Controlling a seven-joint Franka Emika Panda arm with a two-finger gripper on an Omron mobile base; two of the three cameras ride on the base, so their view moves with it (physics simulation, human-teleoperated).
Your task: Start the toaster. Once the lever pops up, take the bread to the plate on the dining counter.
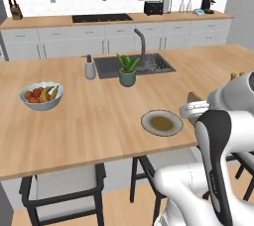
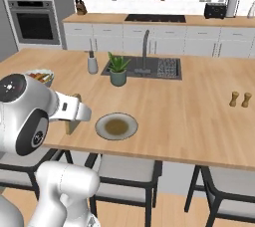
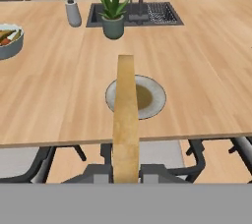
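Hand view: the bread (image 3: 125,120) is seen edge-on, clamped between the gripper (image 3: 125,173) fingers, its far end showing beyond the plate (image 3: 152,98). The plate is set on the dining counter (image 3: 197,70), close to the near edge, with stools below. Beyond it a potted plant (image 3: 112,16) is placed in front of the dark sink (image 3: 147,14), a soap dispenser (image 3: 73,12) to its left, and a fruit bowl (image 3: 10,41) further left. From the left base view, the toaster (image 1: 153,7) is seen on the wall-side counter (image 1: 49,21), well apart from the plate. Salt and pepper shakers (image 2: 239,99) are seen in the right base view.
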